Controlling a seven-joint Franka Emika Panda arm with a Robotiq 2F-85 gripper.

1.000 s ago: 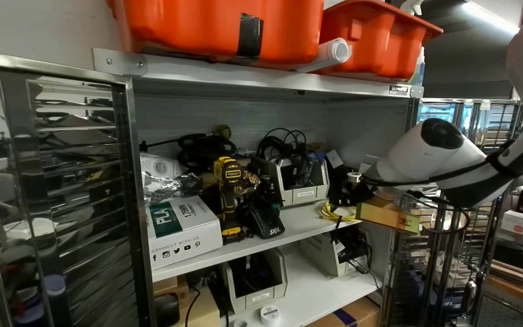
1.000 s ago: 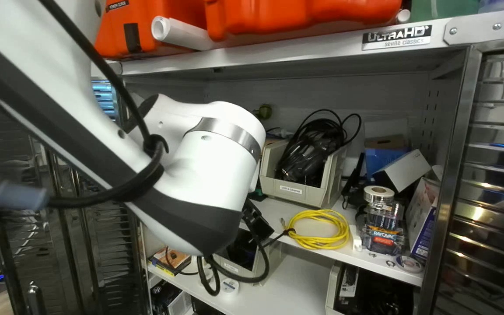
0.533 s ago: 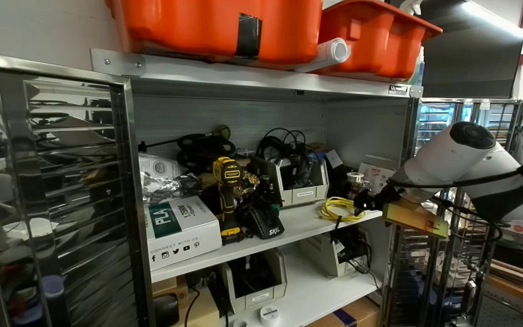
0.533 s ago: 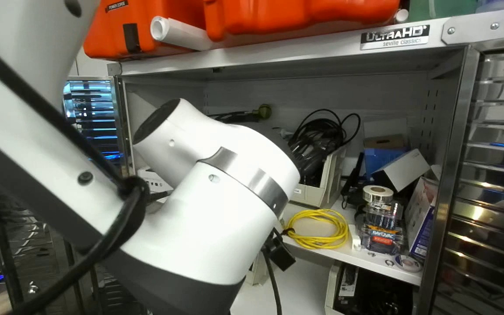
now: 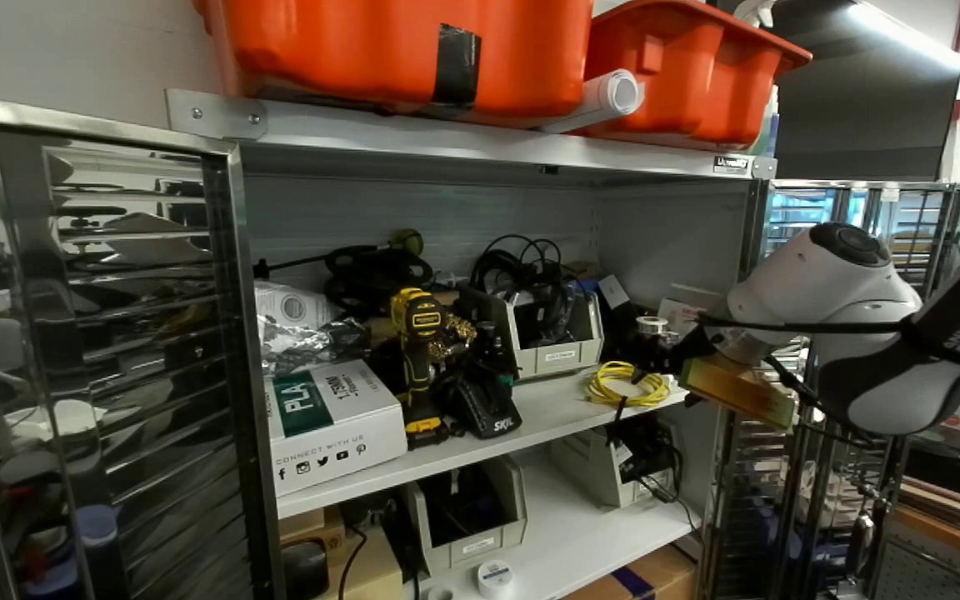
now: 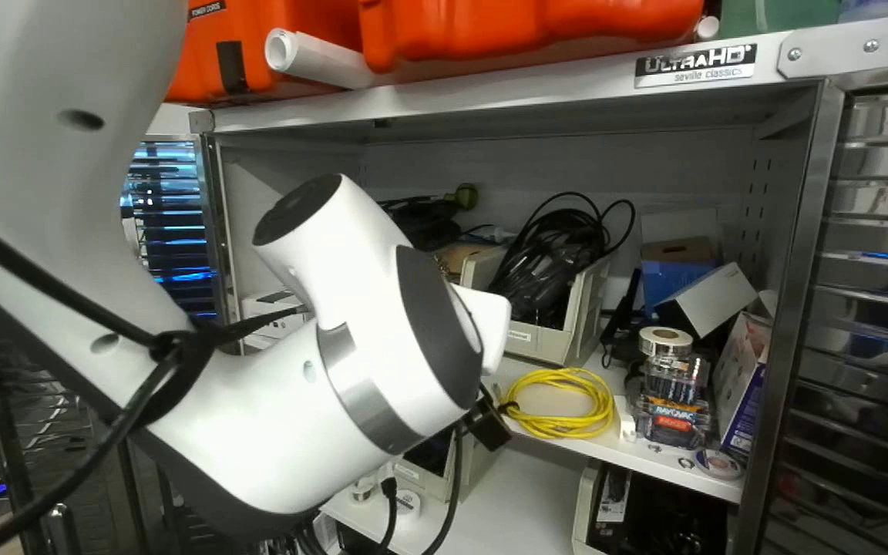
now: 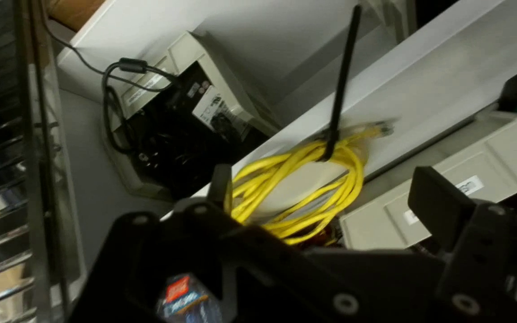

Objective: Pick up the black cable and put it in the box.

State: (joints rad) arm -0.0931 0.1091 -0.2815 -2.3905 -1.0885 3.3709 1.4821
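My gripper (image 7: 329, 193) is open in the wrist view, its black fingers apart with nothing between them. A coiled yellow cable (image 7: 348, 179) with a black tie (image 7: 343, 85) lies on the upper shelf beyond the fingers. Black cables (image 5: 501, 271) fill a grey bin (image 5: 561, 358) on that shelf; they also show in an exterior view (image 6: 560, 250). Another black cable (image 7: 108, 101) hangs out of a lower grey bin (image 7: 222, 67). Which black cable or box is the task's, I cannot tell. In an exterior view the gripper (image 5: 651, 354) is at the shelf's right; elsewhere the arm mostly hides it.
A yellow drill (image 5: 422, 317), a SKIL charger (image 5: 488, 408) and a white PLA box (image 5: 342, 425) stand on the upper shelf. Battery packs (image 6: 674, 416) and boxes (image 6: 710, 304) crowd its other end. Metal doors (image 5: 138, 375) flank the cabinet; the shelf above carries orange bins (image 5: 413, 58).
In an exterior view, the arm and gripper moved right, away from the shelf, then slightly back left. The wrist has turned. The cables and bins have not moved.
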